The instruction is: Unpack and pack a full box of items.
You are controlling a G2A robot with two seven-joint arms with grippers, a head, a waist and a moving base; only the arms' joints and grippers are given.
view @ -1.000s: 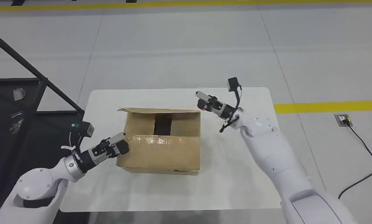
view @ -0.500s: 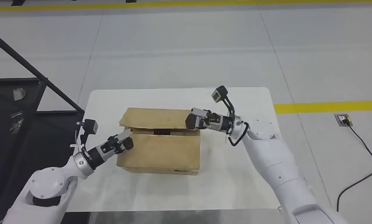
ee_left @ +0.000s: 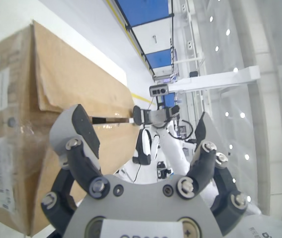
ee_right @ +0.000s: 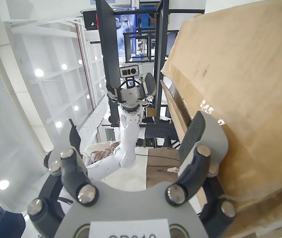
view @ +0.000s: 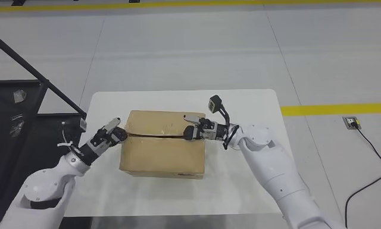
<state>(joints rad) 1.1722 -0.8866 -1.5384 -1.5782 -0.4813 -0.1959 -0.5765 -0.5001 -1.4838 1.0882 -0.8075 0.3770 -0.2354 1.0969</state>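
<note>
A brown cardboard box point(view: 161, 148) stands in the middle of the white table point(view: 250, 169). Its top flaps lie folded down, with a thin dark seam point(view: 156, 134) left between them. My left gripper point(view: 113, 131) is open at the box's left end, level with the top edge, one finger against the cardboard point(ee_left: 76, 75). My right gripper point(view: 190, 126) is open at the right end of the top, where one finger point(ee_right: 198, 130) rests on the flap point(ee_right: 242, 75). In each wrist view the other arm's gripper shows across the box: the right gripper point(ee_left: 153, 116) and the left gripper point(ee_right: 131, 90).
A black metal frame point(view: 24, 104) with dark mesh stands left of the table. Bare table surface lies right of and in front of the box. A yellow floor line point(view: 327, 109) and a floor socket point(view: 351, 123) are off to the right.
The box's back flap has gone from standing open to folded down. My right gripper moved left onto the top. My left gripper rose slightly at the left end.
</note>
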